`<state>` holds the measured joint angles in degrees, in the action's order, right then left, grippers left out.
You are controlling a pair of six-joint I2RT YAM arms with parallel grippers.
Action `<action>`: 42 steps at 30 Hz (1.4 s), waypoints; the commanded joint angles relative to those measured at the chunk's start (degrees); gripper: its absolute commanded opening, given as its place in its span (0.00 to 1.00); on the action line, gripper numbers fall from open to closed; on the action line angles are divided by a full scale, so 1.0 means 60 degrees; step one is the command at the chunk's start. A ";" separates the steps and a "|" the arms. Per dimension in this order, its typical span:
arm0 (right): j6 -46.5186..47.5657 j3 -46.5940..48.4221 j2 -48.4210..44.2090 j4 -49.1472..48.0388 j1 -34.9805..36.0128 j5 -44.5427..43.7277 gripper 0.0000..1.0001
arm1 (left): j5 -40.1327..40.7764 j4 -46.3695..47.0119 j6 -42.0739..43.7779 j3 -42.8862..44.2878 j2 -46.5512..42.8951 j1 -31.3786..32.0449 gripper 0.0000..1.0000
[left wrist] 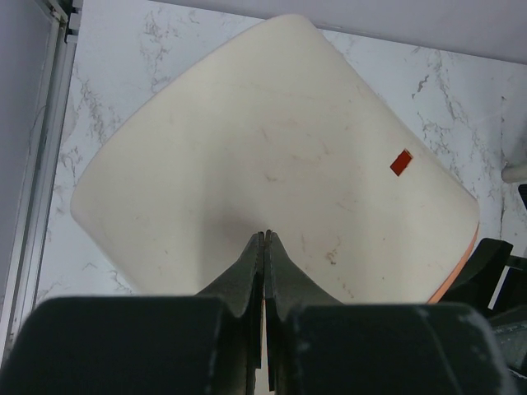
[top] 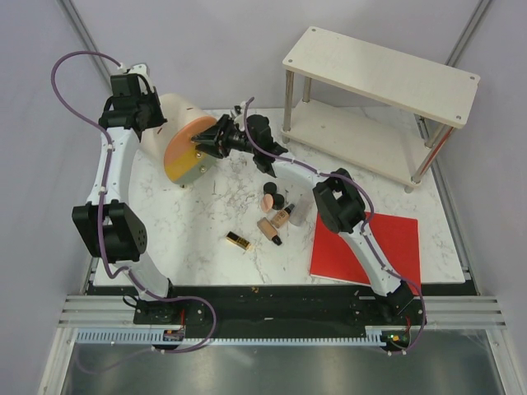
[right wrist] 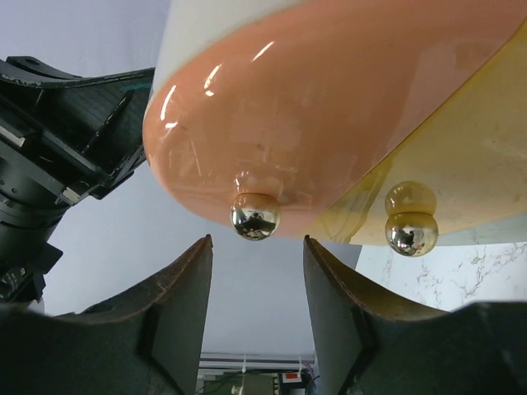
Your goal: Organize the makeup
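The makeup lies loose mid-table: a peach puff (top: 268, 200) beside a black compact (top: 280, 201), two beige foundation tubes (top: 285, 216) (top: 269, 230) and a gold-and-black lipstick (top: 238, 240). Neither gripper is near it. Both are at the orange-yellow case (top: 185, 148), which stands tilted at the back left. My left gripper (left wrist: 265, 234) is shut, its tips against the case's cream back (left wrist: 272, 148). My right gripper (right wrist: 257, 247) is open. Its fingertips sit just short of a gold ball clasp (right wrist: 255, 216) on the peach lid (right wrist: 329, 99), with nothing between them. A second ball clasp (right wrist: 411, 234) sits on the yellow half.
A flat red sheet (top: 387, 239) lies at the front right under the right arm. A two-level pale wooden shelf (top: 379, 74) on metal legs stands at the back right. A small red tag (left wrist: 401, 162) marks the case's back.
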<state>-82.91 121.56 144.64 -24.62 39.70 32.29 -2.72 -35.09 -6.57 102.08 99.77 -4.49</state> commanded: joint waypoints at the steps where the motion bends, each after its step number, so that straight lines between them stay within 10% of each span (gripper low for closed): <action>1: -0.0273 0.0731 0.0181 -0.0247 0.0018 -0.0123 0.55 | -0.0352 -0.0172 -0.0194 0.0081 0.0174 0.0002 0.02; 18: -0.0536 0.1552 0.0840 0.0031 0.0018 -0.0255 0.40 | -0.0528 -0.0186 -0.0033 -0.0227 0.0145 0.0002 0.02; 27: -0.0434 0.1479 0.0767 0.0295 -0.0011 -0.0197 0.00 | -0.0557 -0.0201 -0.0033 -0.0227 0.0218 0.0002 0.02; 42: -0.0200 -0.1113 -0.0903 -0.0423 -0.0157 0.0213 0.00 | -0.0571 -0.0947 -0.0385 0.0315 0.0921 -0.0042 0.02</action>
<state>-84.77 118.04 143.37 -26.72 39.09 31.70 -4.67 -34.00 -6.70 103.42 101.54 -4.54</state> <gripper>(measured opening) 0.067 0.023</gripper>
